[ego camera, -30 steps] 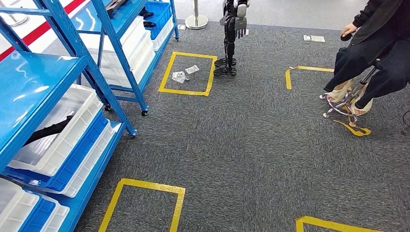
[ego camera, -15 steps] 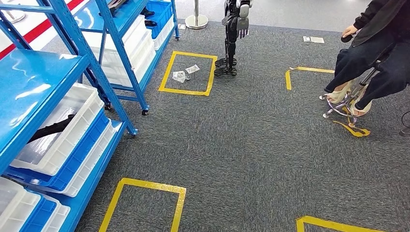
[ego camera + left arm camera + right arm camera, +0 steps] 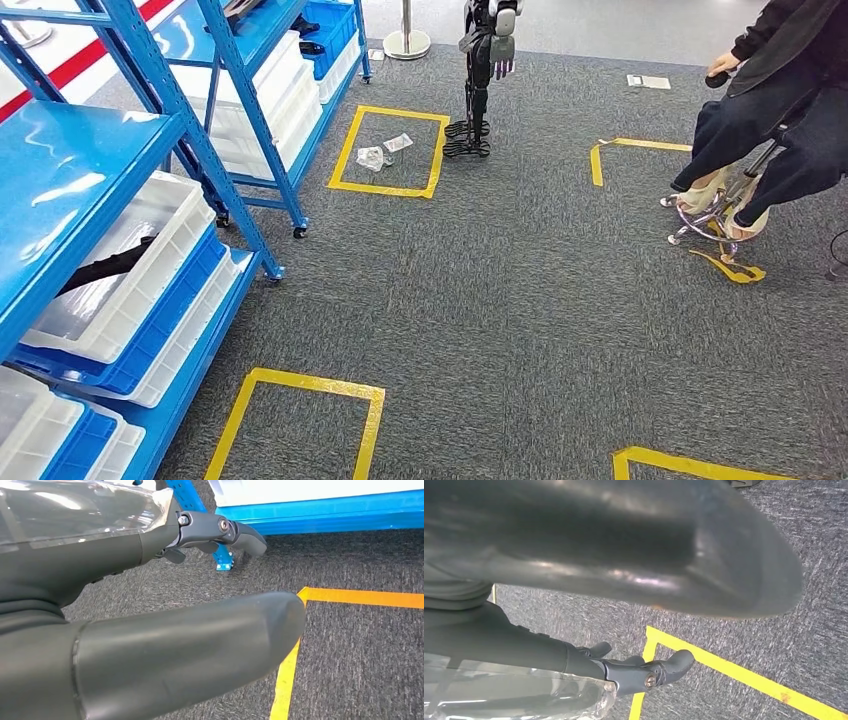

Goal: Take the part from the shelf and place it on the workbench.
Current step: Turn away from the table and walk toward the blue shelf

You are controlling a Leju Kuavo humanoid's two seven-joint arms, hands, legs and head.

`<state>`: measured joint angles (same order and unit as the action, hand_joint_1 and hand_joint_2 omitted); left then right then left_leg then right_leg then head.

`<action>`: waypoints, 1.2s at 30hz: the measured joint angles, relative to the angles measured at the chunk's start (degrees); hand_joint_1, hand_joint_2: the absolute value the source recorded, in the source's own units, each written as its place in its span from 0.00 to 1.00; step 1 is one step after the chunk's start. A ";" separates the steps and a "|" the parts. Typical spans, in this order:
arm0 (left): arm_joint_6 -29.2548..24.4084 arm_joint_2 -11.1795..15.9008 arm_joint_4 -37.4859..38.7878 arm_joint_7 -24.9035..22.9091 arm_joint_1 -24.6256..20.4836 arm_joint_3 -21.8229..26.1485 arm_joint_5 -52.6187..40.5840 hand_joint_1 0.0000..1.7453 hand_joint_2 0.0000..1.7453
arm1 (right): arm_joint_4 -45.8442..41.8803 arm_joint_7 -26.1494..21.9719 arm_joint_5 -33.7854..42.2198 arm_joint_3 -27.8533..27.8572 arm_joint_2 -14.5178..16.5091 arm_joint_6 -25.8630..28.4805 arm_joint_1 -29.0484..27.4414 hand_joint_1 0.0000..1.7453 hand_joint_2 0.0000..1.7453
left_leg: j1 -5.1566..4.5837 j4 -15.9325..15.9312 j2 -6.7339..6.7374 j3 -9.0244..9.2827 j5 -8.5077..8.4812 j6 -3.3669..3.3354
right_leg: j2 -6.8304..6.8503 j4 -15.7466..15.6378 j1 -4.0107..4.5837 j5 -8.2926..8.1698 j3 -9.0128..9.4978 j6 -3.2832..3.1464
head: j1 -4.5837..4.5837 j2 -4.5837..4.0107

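A blue shelf rack stands at my left. In its white bin lies a long black part. My left hand hangs above grey carpet beside the rack's foot, its thumb apart from the dark fingers, nothing between them. My right hand hangs over carpet and a yellow tape line, thumb well apart from the fingers, nothing between them. A clear glossy sheet lies along the back of each hand's fingers; I cannot tell what it is.
A second blue rack with white bins stands farther back. Yellow tape squares mark the carpet; one holds clear bags. Another robot stands beyond. A person sits on a stool at the right.
The whole picture has shifted slightly since one second ago, so the camera moved a little. The seated person's leg stayed still. Nothing on the shelves moved.
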<state>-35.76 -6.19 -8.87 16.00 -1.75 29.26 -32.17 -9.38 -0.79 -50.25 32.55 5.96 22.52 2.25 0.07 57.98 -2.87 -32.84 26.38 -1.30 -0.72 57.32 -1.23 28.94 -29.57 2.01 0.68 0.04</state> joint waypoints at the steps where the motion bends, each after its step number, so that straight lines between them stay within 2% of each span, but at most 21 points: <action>1: -0.03 0.00 0.00 0.00 0.00 0.01 0.00 0.00 0.00 | 0.00 -0.07 0.08 0.02 0.05 0.02 0.00 0.00 0.00 | -0.02 0.10 0.00 -0.07 0.04 -0.11 | 0.00 -0.02 -0.01 -0.03 0.03 0.07 | 0.00 0.00; 5: -0.18 -0.10 0.00 0.00 0.00 0.03 0.00 0.00 0.00 | 0.00 -0.21 0.18 0.24 0.16 0.07 0.05 0.00 0.00 | 0.19 -1.13 0.22 0.41 -0.57 -1.13 | 0.05 0.31 0.07 0.30 -0.25 0.52 | 0.04 0.00; 7: -0.26 -0.19 0.00 0.00 0.00 0.04 0.00 0.00 0.00 | 0.00 -0.24 0.18 0.34 0.11 0.08 0.07 0.00 0.00 | 0.54 -2.04 0.62 0.82 -1.09 -1.60 | 0.11 5.11 0.07 2.83 -2.54 0.31 | 0.15 0.00; 9: -0.28 -0.17 0.00 0.00 0.00 0.07 0.01 0.00 0.00 | 0.00 -0.25 0.20 0.43 0.10 0.08 0.05 0.00 0.00 | 0.55 -2.11 1.05 0.74 -1.17 -1.71 | 0.11 12.87 -0.08 5.98 -6.34 0.27 | 0.19 0.00; 10: -0.28 -0.18 0.00 0.00 0.00 0.09 0.01 0.00 0.00 | 0.00 -0.25 0.24 0.48 0.09 0.08 0.01 0.00 0.00 | 0.56 -2.09 1.27 0.70 -1.16 -1.68 | 0.12 15.39 -0.26 6.63 -7.59 0.56 | 0.18 0.00; 11: -0.26 -0.21 0.00 0.00 0.00 0.10 0.01 0.00 0.00 | 0.00 -0.26 0.29 0.56 0.07 0.08 -0.01 0.00 0.00 | 0.62 -2.04 1.51 0.70 -1.14 -1.59 | 0.17 15.89 -0.48 6.39 -7.88 1.08 | 0.18 0.00; 12: -0.25 -0.25 0.00 0.00 0.00 0.11 0.00 0.00 0.00 | 0.00 -0.27 0.34 0.66 0.03 0.08 -0.02 0.00 0.00 | 0.75 -1.93 1.77 0.72 -1.07 -1.39 | 0.34 13.88 -0.76 5.21 -6.93 1.82 | 0.19 0.00; 14: -0.21 -0.26 -0.01 0.00 0.00 0.13 0.00 0.00 0.00 | 0.01 -0.32 0.40 0.81 0.01 0.08 0.08 0.00 0.00 | 0.94 -1.35 2.32 0.72 -0.69 -0.60 | 1.38 6.25 -1.34 2.07 -3.20 3.26 | 0.19 0.01; 15: -0.21 -0.14 -0.01 0.00 0.00 0.15 0.00 0.00 0.00 | 0.00 -0.37 0.44 0.85 0.10 0.08 0.15 0.00 0.00 | 0.98 -0.88 2.59 0.66 -0.34 -0.04 | 1.82 3.12 -1.45 0.92 -1.76 3.42 | 0.22 0.01; 16: -0.22 -0.06 -0.02 0.00 -0.01 0.16 0.00 0.00 0.00 | -0.01 -0.42 0.48 0.86 0.19 0.08 0.22 0.00 0.00 | 0.90 -0.55 2.82 0.64 -0.07 0.46 | 2.06 1.53 -1.43 0.41 -1.09 3.08 | 0.17 0.01; 19: -0.22 -0.06 -0.02 0.00 -0.06 0.16 -0.02 0.00 0.00 | -0.04 -0.50 0.59 0.91 0.16 0.08 0.27 0.00 0.00 | 1.13 -0.42 3.36 0.81 0.15 1.47 | 1.47 1.28 -1.04 0.11 -1.18 0.97 | 0.00 0.00; 21: -0.22 -0.13 -0.02 -0.01 -0.05 0.16 -0.03 0.00 0.00 | -0.04 -0.52 0.60 0.92 0.09 0.08 0.26 0.00 0.00 | 1.56 1.28 3.45 0.16 1.74 1.78 | 1.04 1.24 -0.90 -0.23 -1.17 0.05 | -0.03 0.00; 22: -0.22 -0.17 -0.02 -0.03 -0.04 0.15 -0.05 0.00 0.00 | -0.04 -0.52 0.57 0.93 0.05 0.08 0.25 0.00 0.00 | 1.67 3.73 3.39 -0.88 3.52 1.83 | 0.84 1.21 -0.81 -0.42 -1.21 -0.32 | -0.05 0.00; 24: -0.22 -0.18 -0.02 -0.11 -0.04 0.14 -0.08 0.00 0.00 | -0.04 -0.51 0.52 0.93 0.02 0.08 0.21 0.00 0.00 | 1.60 11.57 3.22 -4.35 7.86 1.68 | 0.45 1.24 -0.27 -0.63 -1.55 -0.75 | -0.09 0.00; 25: -0.22 -0.18 -0.02 -0.16 -0.03 0.14 -0.08 0.00 0.00 | -0.04 -0.51 0.52 0.93 0.00 0.08 0.15 0.00 0.00 | 1.52 15.04 3.11 -5.94 9.19 1.51 | 0.18 1.25 0.02 -0.67 -1.68 -0.86 | -0.10 0.00; 26: -0.21 -0.17 -0.02 -0.21 -0.01 0.15 -0.08 0.00 0.00 | -0.04 -0.50 0.52 0.93 -0.01 0.08 0.08 0.00 0.00 | 1.41 16.79 2.97 -6.73 9.43 1.23 | -0.19 1.26 0.29 -0.70 -1.75 -0.92 | -0.10 0.00; 27: -0.21 -0.17 -0.02 -0.23 0.01 0.15 -0.08 0.00 0.00 | -0.04 -0.50 0.52 0.93 -0.02 0.08 0.03 0.00 0.00 | 1.25 16.13 2.78 -6.35 8.46 0.84 | -0.64 1.26 0.47 -0.71 -1.74 -0.97 | -0.09 0.00; 30: -0.20 -0.11 -0.02 -0.24 0.01 0.15 -0.09 0.00 0.00 | -0.04 -0.54 0.58 0.94 0.07 0.07 0.09 0.00 0.00 | 0.61 5.27 0.50 -0.76 2.98 -0.49 | -2.25 1.27 0.67 -0.72 -1.52 -0.93 | -0.06 0.00; 32: -0.21 -0.02 -0.02 -0.24 -0.02 0.15 -0.13 0.00 0.00 | -0.04 -0.58 0.67 0.95 0.20 0.06 0.23 0.00 0.00 | 0.20 1.12 -0.86 1.28 1.90 -0.91 | -3.22 1.29 0.57 -0.85 -1.78 -0.68 | -0.08 0.00; 34: -0.22 -0.01 -0.02 -0.25 -0.06 0.14 -0.16 0.00 0.00 | -0.04 -0.61 0.75 0.96 0.28 0.05 0.20 0.00 0.00 | -0.19 0.43 -0.20 1.50 1.83 -1.10 | -4.12 1.11 0.30 -1.16 -2.27 -0.13 | -0.14 0.00; 36: -0.22 -0.07 -0.02 -0.26 -0.11 0.14 -0.17 0.00 0.00 | -0.04 -0.61 0.81 0.99 0.25 0.05 0.04 0.00 0.00 | -0.15 -0.68 0.96 1.94 1.19 -1.49 | -3.27 2.19 0.29 -0.67 -3.12 0.12 | -0.06 0.00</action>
<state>-35.98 -6.25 -8.90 15.74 -1.87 29.40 -32.34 -9.42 -1.40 -49.45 33.54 6.21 22.58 2.30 -0.08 57.30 -1.91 -30.91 27.57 -2.79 -3.99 59.51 -0.93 28.28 -32.69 2.13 0.62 0.04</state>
